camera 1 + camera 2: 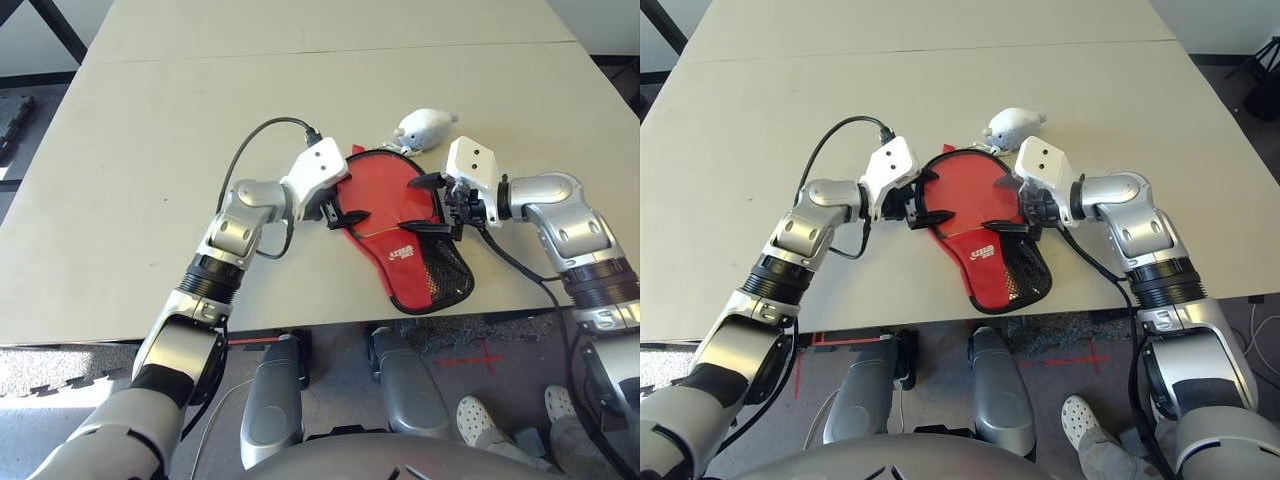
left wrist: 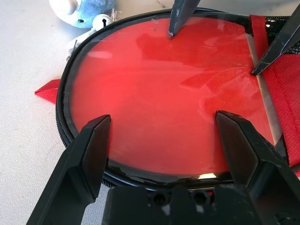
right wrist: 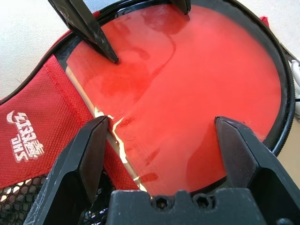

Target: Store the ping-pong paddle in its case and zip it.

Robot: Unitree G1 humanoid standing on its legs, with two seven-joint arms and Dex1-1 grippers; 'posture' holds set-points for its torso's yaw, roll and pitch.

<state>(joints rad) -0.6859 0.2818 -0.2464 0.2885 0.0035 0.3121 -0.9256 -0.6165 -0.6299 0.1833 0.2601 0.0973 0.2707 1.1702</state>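
Note:
The red case (image 1: 405, 252) lies flat near the table's front edge, its narrow end with white logo and black mesh pocket (image 1: 445, 275) toward me. The ping-pong paddle (image 2: 159, 89) sits in its round part, red rubber face up, ringed by the black zipper edging (image 2: 63, 112); its handle is hidden under the red fabric. My left gripper (image 2: 161, 119) stands open at the left rim of the round part. At the right rim my right gripper (image 3: 161, 119) is open too, its fingers straddling the paddle's face. Neither holds anything.
A small blue-and-white plush toy lies just beyond the case's far rim. A red pull tab (image 2: 49, 90) sticks out of the case on the table. The table's front edge (image 1: 330, 325) runs close behind the case's mesh end. A person's shoes (image 1: 480, 415) show on the floor.

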